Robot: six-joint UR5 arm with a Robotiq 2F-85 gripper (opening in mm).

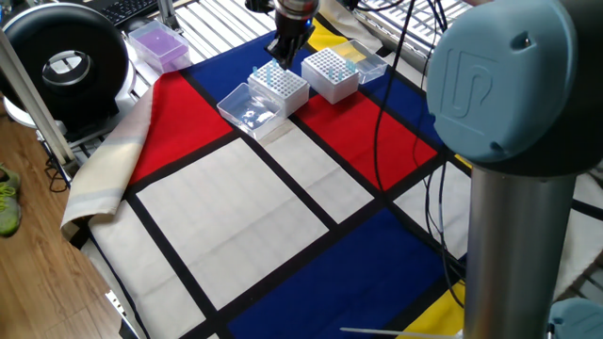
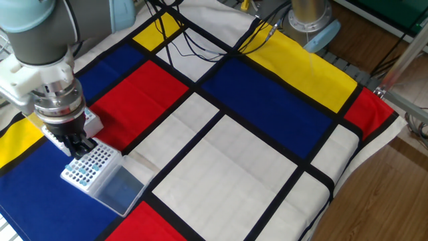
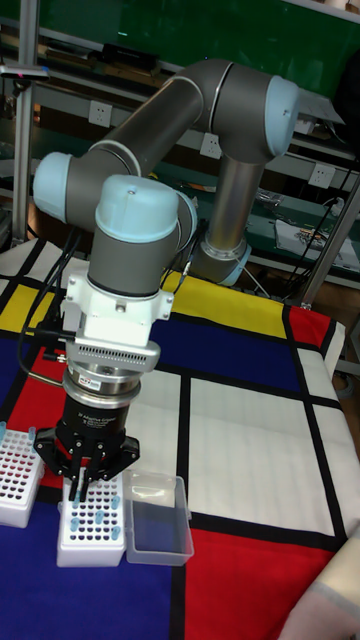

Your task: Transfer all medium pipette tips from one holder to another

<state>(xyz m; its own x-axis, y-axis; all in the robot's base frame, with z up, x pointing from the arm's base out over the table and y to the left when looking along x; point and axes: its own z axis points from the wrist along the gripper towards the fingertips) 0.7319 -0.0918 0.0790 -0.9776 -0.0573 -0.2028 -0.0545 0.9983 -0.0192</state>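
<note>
1. One fixed view looks down across the checked cloth from behind a grey robot column, far from the tip boxes.
2. The other fixed view faces them from the opposite side.
3. The tall fixed view stands low and near, facing the arm.

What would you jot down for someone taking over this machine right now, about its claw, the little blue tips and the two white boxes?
Claw: hanging right above the holder with the hinged clear lid, fingers close together; whether it grips a tip is too small to tell.
Medium pipette tips: a cluster stands in that holder.
Second holder: beside it, mostly bare holes in the fixed view.
Done: cannot tell how many tips have crossed.
Left: moving the tips between holders, one at a time.
</note>
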